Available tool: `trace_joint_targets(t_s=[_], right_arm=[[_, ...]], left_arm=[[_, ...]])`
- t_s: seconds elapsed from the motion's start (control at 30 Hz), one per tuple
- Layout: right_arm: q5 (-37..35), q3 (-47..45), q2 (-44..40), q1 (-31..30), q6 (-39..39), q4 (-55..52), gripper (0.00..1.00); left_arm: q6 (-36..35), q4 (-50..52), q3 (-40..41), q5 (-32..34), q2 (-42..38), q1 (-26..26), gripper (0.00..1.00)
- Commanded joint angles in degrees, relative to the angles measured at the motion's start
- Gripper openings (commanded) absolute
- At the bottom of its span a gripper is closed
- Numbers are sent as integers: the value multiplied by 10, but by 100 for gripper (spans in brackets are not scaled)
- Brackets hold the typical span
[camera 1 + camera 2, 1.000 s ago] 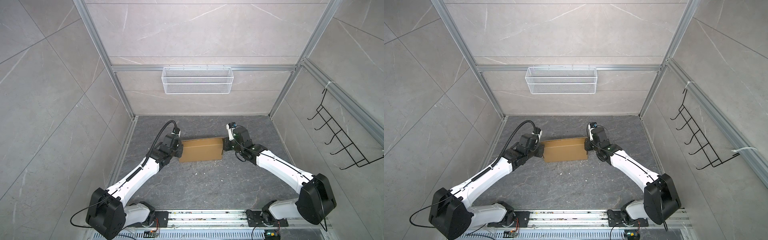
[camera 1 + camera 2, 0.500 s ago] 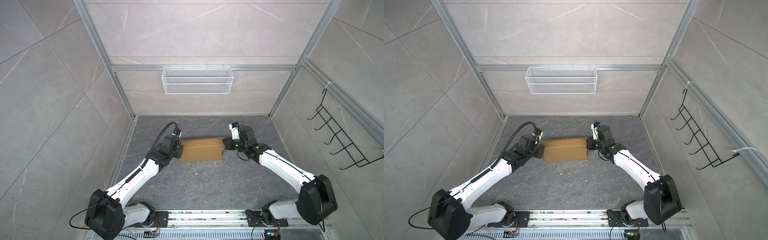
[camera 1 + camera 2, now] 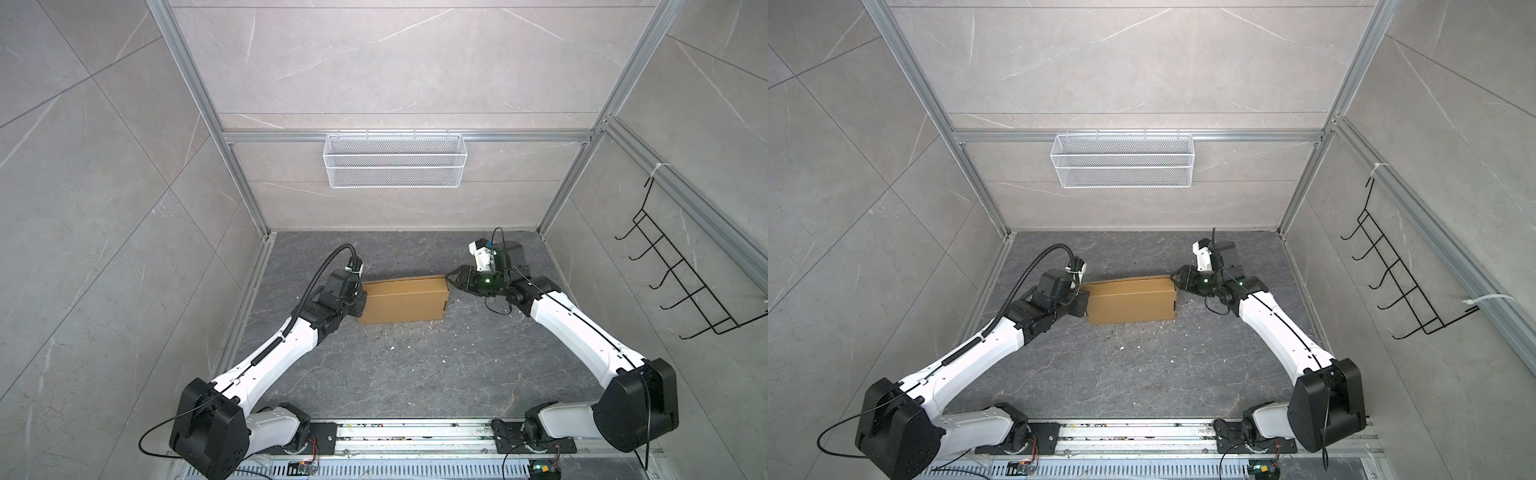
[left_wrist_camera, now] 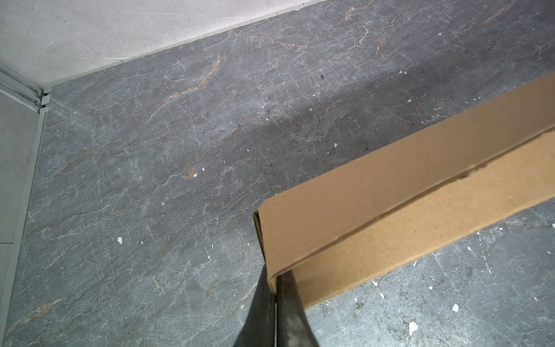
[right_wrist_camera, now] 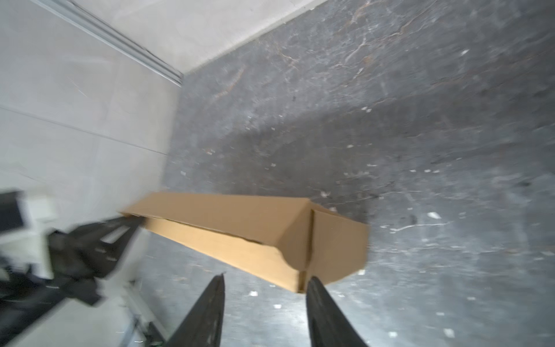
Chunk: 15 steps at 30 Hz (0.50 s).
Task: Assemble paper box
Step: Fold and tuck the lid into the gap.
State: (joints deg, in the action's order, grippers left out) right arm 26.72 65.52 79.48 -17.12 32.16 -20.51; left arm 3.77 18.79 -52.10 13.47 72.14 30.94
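Pinching one end of the paper box (image 3: 403, 305) mid-floor, the left gripper (image 4: 274, 288) is clamped tight, while the right gripper (image 5: 266, 278) hangs beside the other end, jaws parted, gripping nothing.

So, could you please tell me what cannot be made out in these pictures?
Paper box interior: closed panels hide it, every view.
Left end effector tips: in both top views, hidden behind its wrist.
Left arm: blurred, cut by the right wrist view's edge.
Floor specks: too small to identify.
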Motion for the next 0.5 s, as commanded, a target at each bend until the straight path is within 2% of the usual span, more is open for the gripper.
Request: trace_joint_targets(t_s=[0.0, 0.17, 0.33, 0.47], right_arm=[[62, 39, 29, 11, 85, -49, 53], [76, 75, 80, 15, 139, -80, 60], [40, 111, 99, 15, 100, -137, 67], [53, 103, 107, 15, 100, -145, 68]], left_arm=[[-28, 134, 44, -29, 43, 9, 0], [-30, 134, 44, -29, 42, 11, 0], [-30, 134, 45, -27, 41, 13, 0], [-32, 135, 44, -24, 42, 14, 0]])
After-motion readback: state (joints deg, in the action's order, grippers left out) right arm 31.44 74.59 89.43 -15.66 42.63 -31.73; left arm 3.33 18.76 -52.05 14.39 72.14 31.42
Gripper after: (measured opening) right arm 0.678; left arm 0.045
